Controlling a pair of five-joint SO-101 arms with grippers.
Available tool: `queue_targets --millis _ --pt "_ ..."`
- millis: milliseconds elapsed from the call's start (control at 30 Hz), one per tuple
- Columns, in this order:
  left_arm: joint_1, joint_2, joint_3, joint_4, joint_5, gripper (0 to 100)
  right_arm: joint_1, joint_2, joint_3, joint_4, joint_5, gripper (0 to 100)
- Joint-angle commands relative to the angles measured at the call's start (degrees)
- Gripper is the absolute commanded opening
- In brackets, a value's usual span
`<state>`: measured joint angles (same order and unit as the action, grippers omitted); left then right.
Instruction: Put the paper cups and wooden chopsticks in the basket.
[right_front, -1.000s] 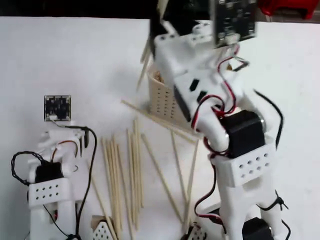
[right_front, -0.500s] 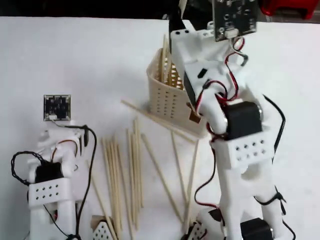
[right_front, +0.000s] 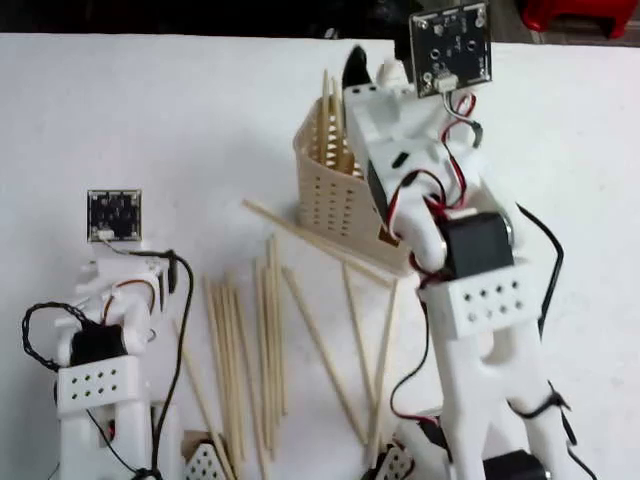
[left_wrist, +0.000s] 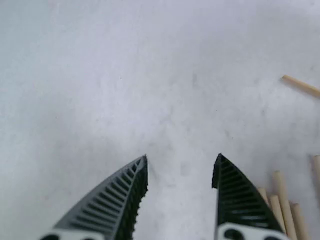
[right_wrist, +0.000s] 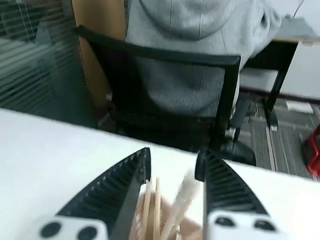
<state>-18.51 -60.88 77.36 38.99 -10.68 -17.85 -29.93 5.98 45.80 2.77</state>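
Note:
A cream perforated basket stands at the table's middle back, with several wooden chopsticks upright inside it. My right gripper hovers just above the basket's far side. In the right wrist view the right gripper is open, and the chopstick tops show below the gap, apart from both fingers. Several more chopsticks lie loose on the table in front of the basket. My left gripper is open over bare table, with chopstick ends beside it.
One long chopstick lies slanted against the basket's front base. The left arm stands at the near left. White table stretches wide at the far left. Beyond the table's back edge stands a black office chair.
The right arm swung rightward and straightened up over the basket. The chopsticks it carried now stand inside the basket. The left arm stayed still.

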Motion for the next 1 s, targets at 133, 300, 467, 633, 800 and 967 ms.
queue_targets --millis 133,300,467,633,800,967 --pt "-0.6 -1.6 -0.4 -1.3 0.4 22 -8.0 -5.6 0.2 21.2 0.5 15.4" --pt "-0.6 -1.6 -0.4 -1.3 0.4 21 -15.3 -2.5 0.2 34.9 -0.1 15.4" --pt "-2.7 -1.6 -0.5 -1.4 0.4 21 -21.1 2.8 3.2 38.8 -1.8 15.4" --pt "-3.6 -1.6 -0.5 -2.4 0.5 21 -25.5 9.1 13.5 28.8 -9.5 15.4" --pt "-3.6 -1.6 -0.5 -2.4 0.5 21 -26.2 16.0 21.9 15.4 -9.8 15.2" --pt "-3.6 -1.6 -0.5 -2.4 0.5 21 -26.2 25.1 24.2 7.8 -9.8 15.2"
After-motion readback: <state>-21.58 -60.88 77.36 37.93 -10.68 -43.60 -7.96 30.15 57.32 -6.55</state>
